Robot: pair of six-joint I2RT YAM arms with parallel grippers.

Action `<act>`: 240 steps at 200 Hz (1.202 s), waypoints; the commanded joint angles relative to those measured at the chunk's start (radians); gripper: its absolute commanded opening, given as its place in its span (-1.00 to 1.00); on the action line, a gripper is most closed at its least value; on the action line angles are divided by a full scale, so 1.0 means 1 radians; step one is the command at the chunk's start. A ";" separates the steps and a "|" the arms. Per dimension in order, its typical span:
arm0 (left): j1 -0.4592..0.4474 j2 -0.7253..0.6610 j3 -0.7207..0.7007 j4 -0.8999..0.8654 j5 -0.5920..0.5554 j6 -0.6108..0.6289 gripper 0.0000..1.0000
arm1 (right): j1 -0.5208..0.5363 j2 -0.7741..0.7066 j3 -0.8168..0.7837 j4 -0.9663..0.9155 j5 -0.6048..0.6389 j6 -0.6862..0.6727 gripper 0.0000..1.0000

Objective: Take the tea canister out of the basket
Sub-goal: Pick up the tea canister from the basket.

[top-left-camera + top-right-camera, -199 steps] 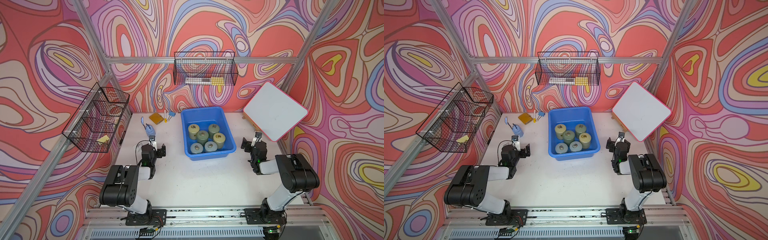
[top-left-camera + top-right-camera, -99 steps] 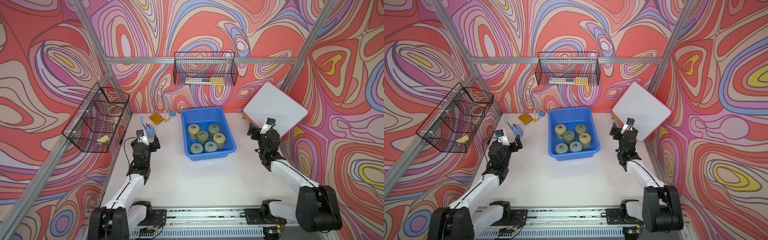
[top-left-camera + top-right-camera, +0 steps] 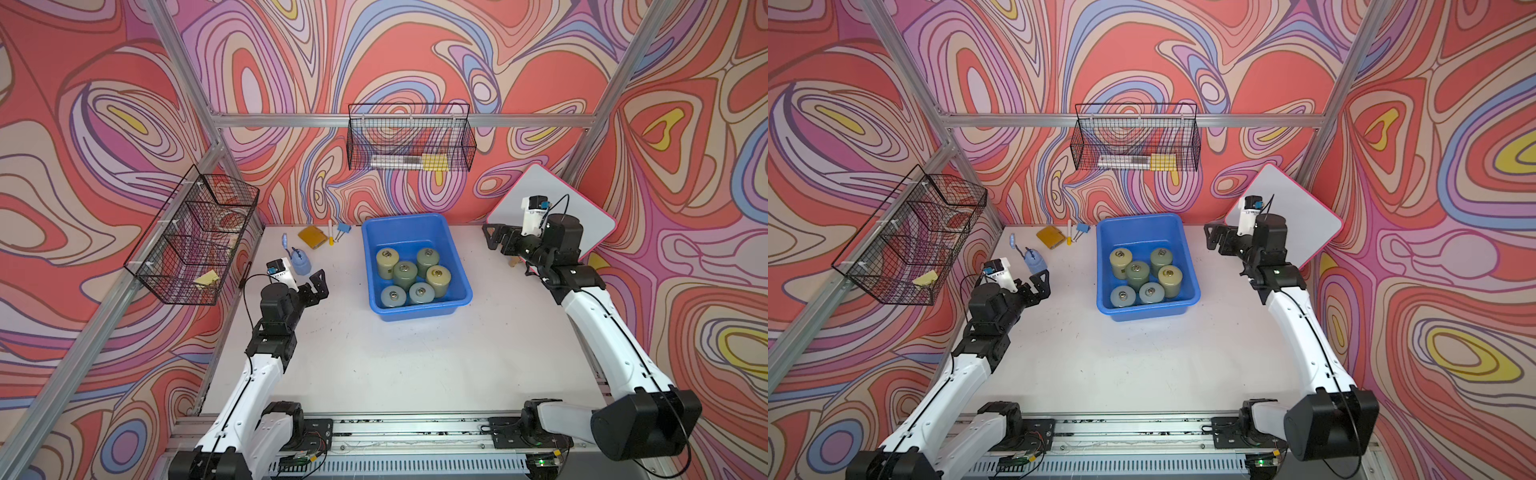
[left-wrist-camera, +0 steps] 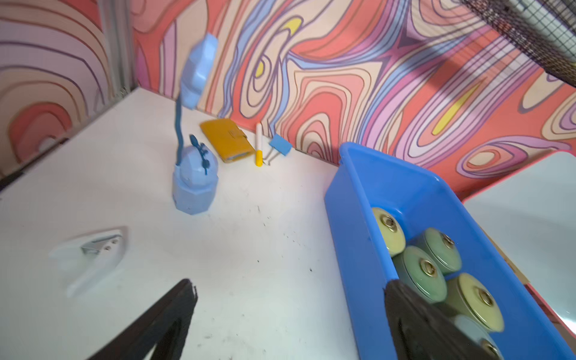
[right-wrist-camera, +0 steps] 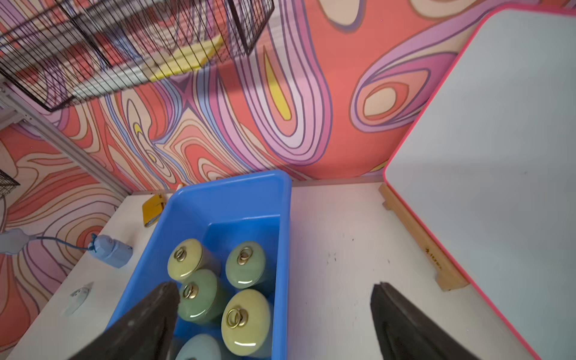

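Note:
The blue basket (image 3: pixel 405 219) (image 3: pixel 1140 219) stands at the back middle of the white table. Several tea canisters stand upright in it, pale green and yellow-green with ring-pull lids (image 3: pixel 405 274) (image 3: pixel 1138 274). My left gripper (image 3: pixel 312 283) (image 3: pixel 1038 282) hovers open to the basket's left, apart from it. In the left wrist view it (image 4: pixel 288 290) is empty beside the basket wall (image 4: pixel 352 218). My right gripper (image 3: pixel 492 237) (image 3: pixel 1210 237) is raised and open to the basket's right. In the right wrist view it (image 5: pixel 274 290) is empty, high over the table beside the basket's right rim.
A light-blue desk lamp (image 3: pixel 300 262), a yellow wallet (image 3: pixel 312 237), a marker (image 3: pixel 331 232) and a blue binder clip (image 3: pixel 343 228) lie left of the basket. A whiteboard (image 3: pixel 582 216) leans at the right. Black wire baskets hang on the back wall (image 3: pixel 409 143) and left wall (image 3: pixel 195 245).
Both arms have unfolded and raised their grippers from low at the basket's sides. Both grippers stayed open. The canisters have not moved.

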 commanded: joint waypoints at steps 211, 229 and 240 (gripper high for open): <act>-0.154 -0.015 -0.129 0.111 0.149 -0.063 0.98 | 0.450 0.523 0.444 -0.561 0.441 0.189 0.97; -0.155 -0.011 -0.129 0.113 0.152 -0.064 0.98 | 0.450 0.553 0.458 -0.570 0.454 0.201 0.96; -0.155 -0.010 -0.130 0.112 0.152 -0.065 0.98 | 0.451 0.578 0.469 -0.578 0.457 0.212 0.97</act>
